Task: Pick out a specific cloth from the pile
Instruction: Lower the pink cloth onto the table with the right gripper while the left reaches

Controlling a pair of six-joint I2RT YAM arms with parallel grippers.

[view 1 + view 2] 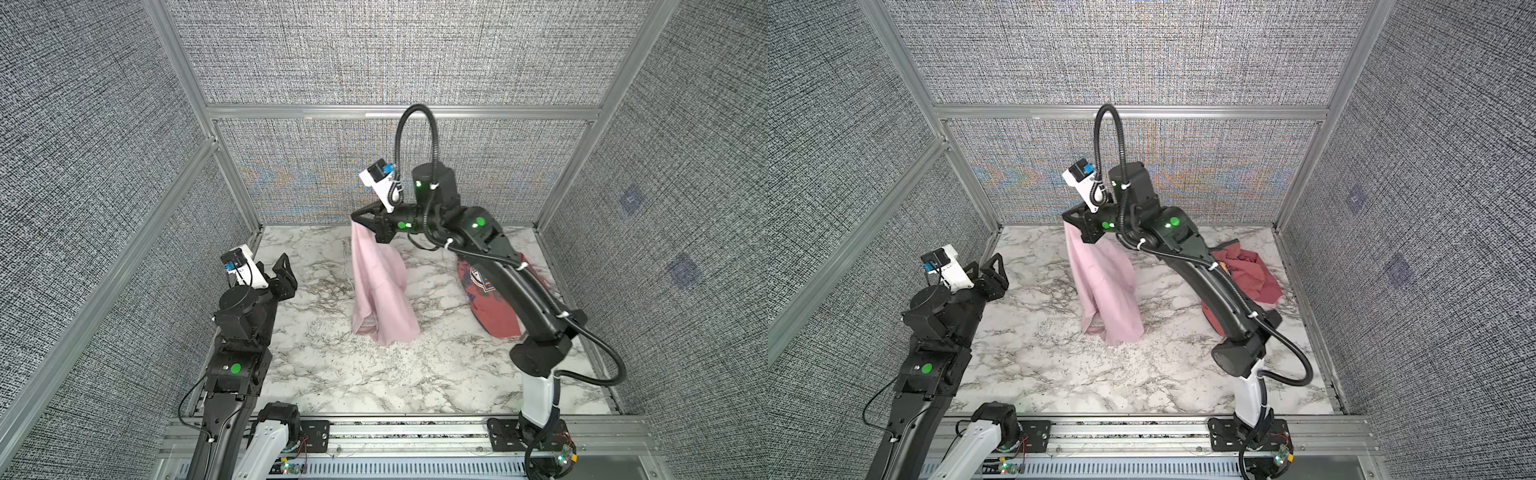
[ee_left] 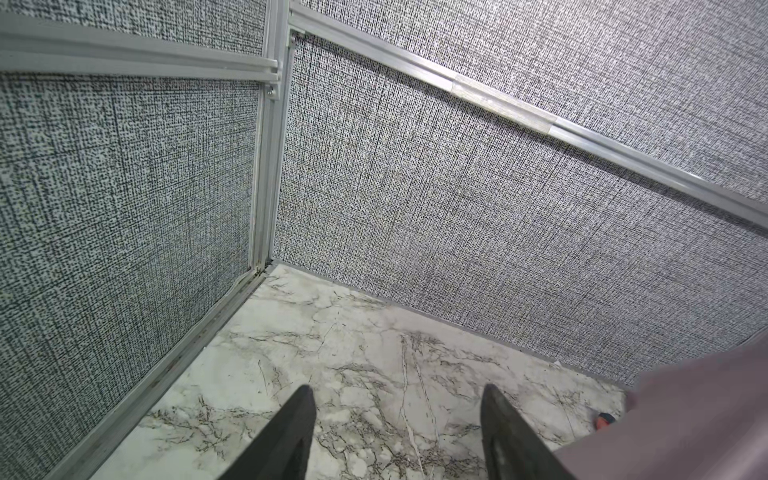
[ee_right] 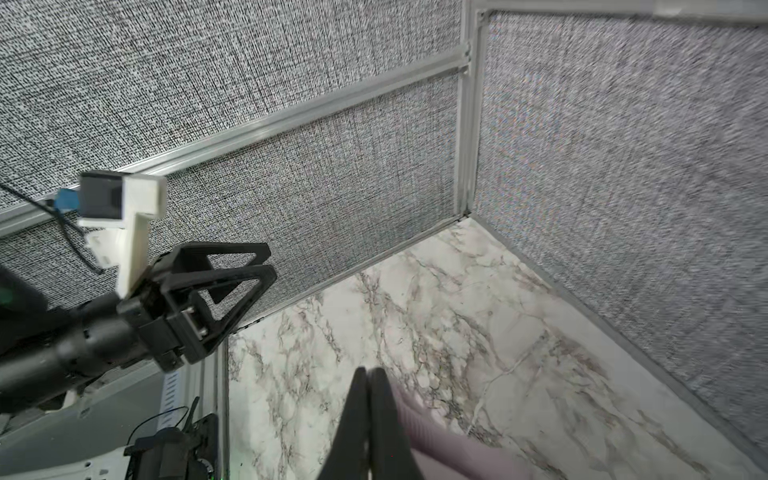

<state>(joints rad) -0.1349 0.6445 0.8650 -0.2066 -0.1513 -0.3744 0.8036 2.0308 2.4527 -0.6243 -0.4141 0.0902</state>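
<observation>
Top views: right gripper tight on cloth edge; left gripper agape near wall.

**Your pink cloth hangs well apart from the pile**

You see the plain pale pink cloth pinched at its top in the right gripper, draping down in long folds to the middle of the table. To the right, the pile is one crumpled red shirt with a printed graphic, partly hidden.
</observation>
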